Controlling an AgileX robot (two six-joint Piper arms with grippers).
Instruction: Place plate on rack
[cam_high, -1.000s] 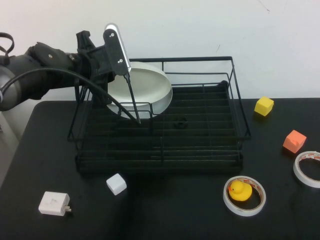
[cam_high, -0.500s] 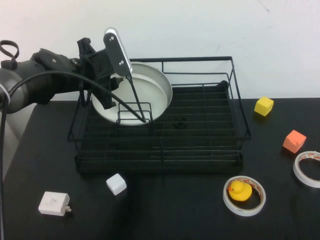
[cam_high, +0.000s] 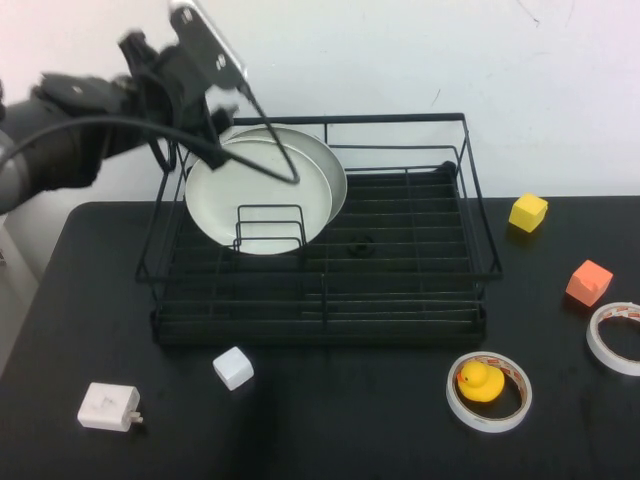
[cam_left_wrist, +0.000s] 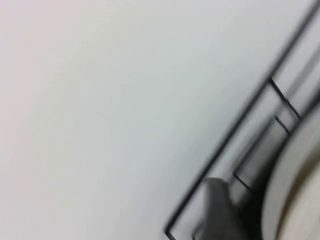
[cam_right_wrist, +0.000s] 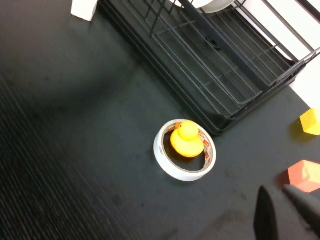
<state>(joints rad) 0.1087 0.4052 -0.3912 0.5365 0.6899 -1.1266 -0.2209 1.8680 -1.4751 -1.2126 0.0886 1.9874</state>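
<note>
One large, glossy bright-white round plate (cam_high: 262, 190) leans on edge inside the black wire dish rack (cam_high: 400, 262), just below the left gripper (cam_high: 185, 70), whose jaws are partly open, while the right gripper (cam_right_wrist: 280, 212), barely parted, hovers off to the side; rigid, slick and breakable, the plate is best pinched at its rim.

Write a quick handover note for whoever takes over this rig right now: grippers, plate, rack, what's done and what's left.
Left gripper: above the rack's back-left corner, just clear of the plate.
Right gripper: off to the side over the table, near the tape roll holding the yellow duck.
Plate: on edge in the rack, behind a divider.
Done: plate racked.
Left: retract the left arm.
</note>
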